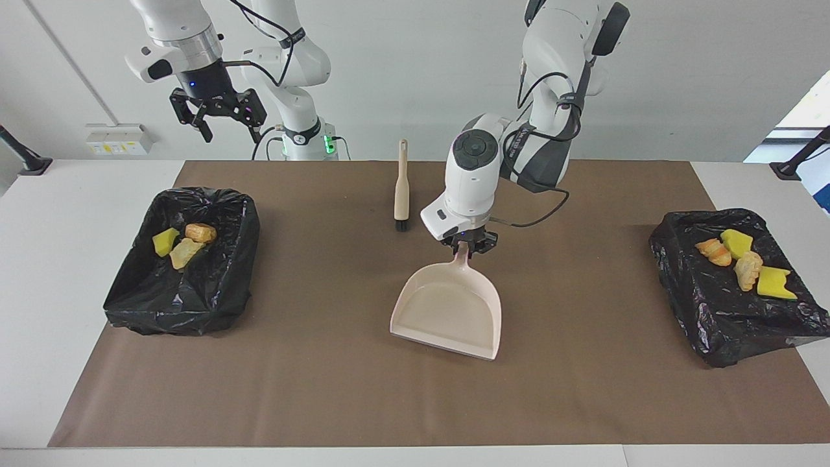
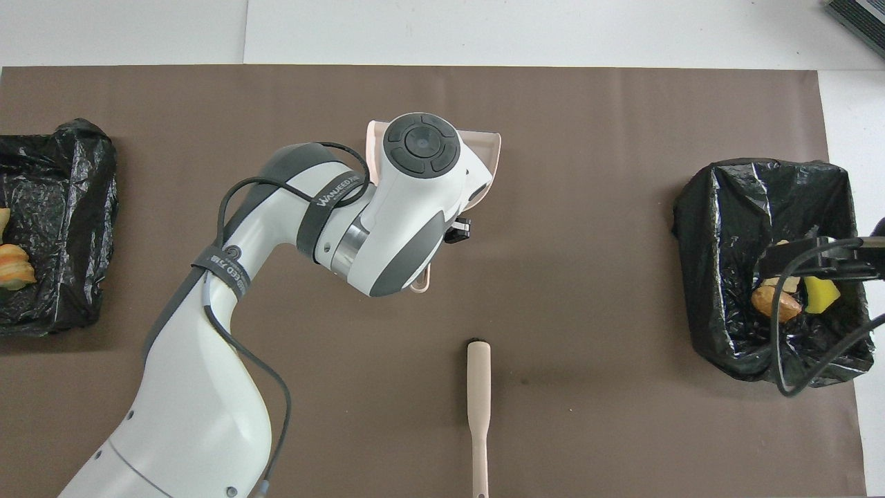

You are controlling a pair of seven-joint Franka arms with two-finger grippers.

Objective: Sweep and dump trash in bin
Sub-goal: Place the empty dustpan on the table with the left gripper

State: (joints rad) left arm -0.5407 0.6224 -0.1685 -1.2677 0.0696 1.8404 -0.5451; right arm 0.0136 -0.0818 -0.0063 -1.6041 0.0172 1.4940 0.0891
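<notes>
Now the dustpan (image 1: 449,311) is held above the table, mouth-away from the robots, at mid-bench, empty, its handle pointing back toward the robots, and the left gripper (image 1: 464,247) is clamping that handle. The brush (image 1: 401,188) is lying nearer to the robots, lengthwise, bristles toward the pan. All the trash (image 1: 181,241) is sitting in the two black-lined bins (image 1: 175,305) at the bench ends. The right gripper (image 1: 218,115) is hanging wide open and empty, high near its own base.
</notes>
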